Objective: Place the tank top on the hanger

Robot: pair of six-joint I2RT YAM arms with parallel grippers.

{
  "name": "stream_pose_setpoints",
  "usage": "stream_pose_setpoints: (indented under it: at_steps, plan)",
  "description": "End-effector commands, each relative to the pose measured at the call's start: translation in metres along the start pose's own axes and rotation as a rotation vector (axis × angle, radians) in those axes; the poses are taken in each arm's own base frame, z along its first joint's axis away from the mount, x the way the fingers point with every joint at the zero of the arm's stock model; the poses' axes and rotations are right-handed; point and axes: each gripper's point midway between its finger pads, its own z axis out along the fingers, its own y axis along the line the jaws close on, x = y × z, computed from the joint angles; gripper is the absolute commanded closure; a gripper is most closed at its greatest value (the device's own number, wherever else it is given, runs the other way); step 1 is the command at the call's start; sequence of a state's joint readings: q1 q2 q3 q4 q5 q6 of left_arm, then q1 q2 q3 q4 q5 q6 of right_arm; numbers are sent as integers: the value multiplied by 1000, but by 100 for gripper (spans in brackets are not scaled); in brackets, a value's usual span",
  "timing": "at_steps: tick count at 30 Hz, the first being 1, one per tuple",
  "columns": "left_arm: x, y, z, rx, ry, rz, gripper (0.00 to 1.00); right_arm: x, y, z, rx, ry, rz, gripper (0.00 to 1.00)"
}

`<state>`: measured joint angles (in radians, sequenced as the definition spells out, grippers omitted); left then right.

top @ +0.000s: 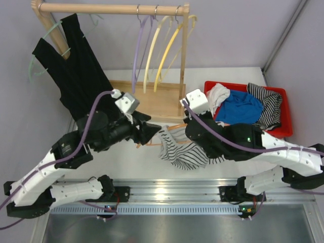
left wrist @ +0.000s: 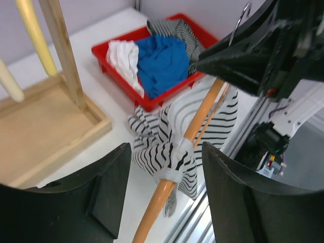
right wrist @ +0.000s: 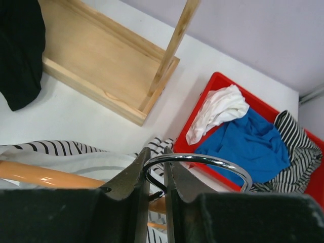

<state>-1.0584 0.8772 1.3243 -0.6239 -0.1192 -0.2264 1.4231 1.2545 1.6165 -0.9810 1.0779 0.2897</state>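
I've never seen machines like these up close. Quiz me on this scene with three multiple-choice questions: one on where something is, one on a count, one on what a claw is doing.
1. Where is the blue cloth?
A) on a chair
B) in the red bin
C) on the floor

2. How many empty hangers hang on the wooden rail?
A) one
B) five
C) three

3. What is the right gripper doing?
A) pinching the metal hook of the orange hanger
B) gaping wide above a bowl
C) holding a cup

Answers:
1 B: the blue cloth lies among other clothes inside the bin.
2 C: one purple and two yellowish ones hang bare.
3 A: its fingers are closed on the hook.
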Motion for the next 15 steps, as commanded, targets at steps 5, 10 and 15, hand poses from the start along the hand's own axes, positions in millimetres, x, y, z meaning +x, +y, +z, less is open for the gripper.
stream_pose_setpoints:
  at_steps: [5, 10, 15]
  plan:
    - [-80, -13, -27, 54, -225, 120, 35, -65, -19, -16, 5, -97, -166, 100]
    - [-87, -17, -26, 79, -237, 165, 33, -103, -28, -25, -3, -169, -159, 100]
    - [-92, -20, -24, 87, -243, 193, 31, -125, -28, -29, -33, -212, -190, 100]
